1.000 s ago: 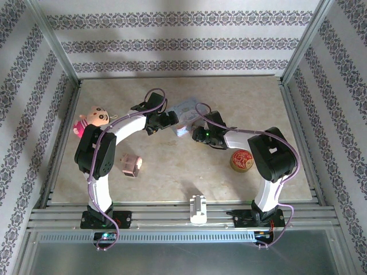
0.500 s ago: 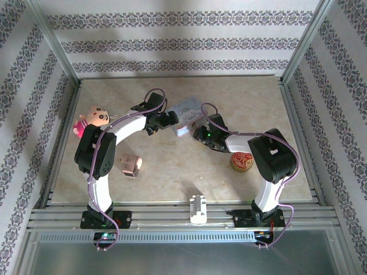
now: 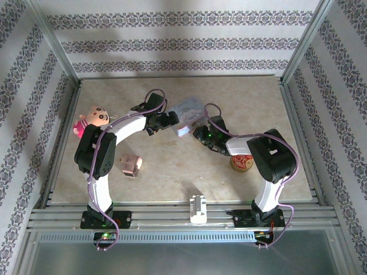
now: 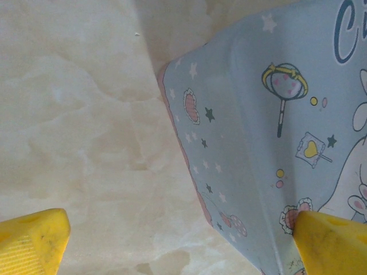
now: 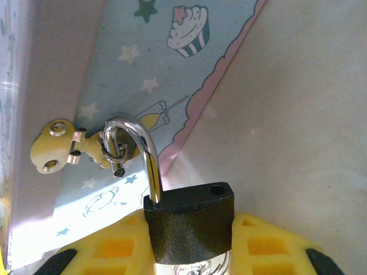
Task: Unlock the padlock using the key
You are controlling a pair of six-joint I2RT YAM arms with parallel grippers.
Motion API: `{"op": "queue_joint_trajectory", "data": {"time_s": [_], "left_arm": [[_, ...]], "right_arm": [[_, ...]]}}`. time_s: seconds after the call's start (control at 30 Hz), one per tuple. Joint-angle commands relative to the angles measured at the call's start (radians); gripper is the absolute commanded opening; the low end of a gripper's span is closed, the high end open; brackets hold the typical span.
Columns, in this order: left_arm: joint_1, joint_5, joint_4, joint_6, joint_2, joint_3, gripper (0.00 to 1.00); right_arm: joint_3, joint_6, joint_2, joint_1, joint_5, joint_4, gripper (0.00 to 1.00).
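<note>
Block [image 3: 198, 209], white, sat at the near edge of the table [image 3: 252, 97], between the 2 arm bases. Further in: small pink box [image 3: 131, 165] on the left, round red-lidded tin [image 3: 241, 162] on the right, beside the right arm. Plush doll [image 3: 92, 118] lay by the left edge. Past those, both arms reached the pale-blue tin [image 3: 188, 107] mid-table, with the left gripper [image 3: 171, 119] at its left side and the right gripper [image 3: 199, 133] at its near-right corner. Top view was too coarse for jaw state or lock detail.

Right wrist view filled that in. Its yellow fingers [image 5: 135, 229] were clamped narrow on the dark-grey body of the padlock [image 5: 189, 220]. Shackle [image 5: 146, 149] had 1 leg in the body and the other out, its hole bare. Free end was hooked through a small ring on the tin's pale-yellow hasp [image 5: 54, 146]. Silver bit under the lock body was cropped, so I could not tell if it was the key.

Left wrist view: jaws spread wide, holding nothing, 1 tip over bare table, the other over the printed lid near its corner.
</note>
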Motion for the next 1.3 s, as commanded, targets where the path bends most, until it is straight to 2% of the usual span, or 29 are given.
{"op": "queue_joint_trajectory", "data": {"time_s": [0.0,0.33,1.07,1.27], "left_arm": [[0.007,0.002,-0.073,0.003,0.018,-0.043,1.0],[0.007,0.005,-0.072,0.003,0.012,-0.053,1.0],[0.031,0.015,-0.066,-0.002,0.021,-0.064,1.0],[0.054,0.026,-0.053,-0.002,0.036,-0.032,0.85]], "right_arm": [[-0.01,0.05,0.025,0.007,0.013,0.11,0.02],[-0.057,0.137,0.067,-0.005,0.026,0.276,0.02],[-0.086,0.15,0.029,-0.046,0.054,0.336,0.02],[-0.127,0.116,-0.038,-0.046,0.055,0.288,0.02]]}}
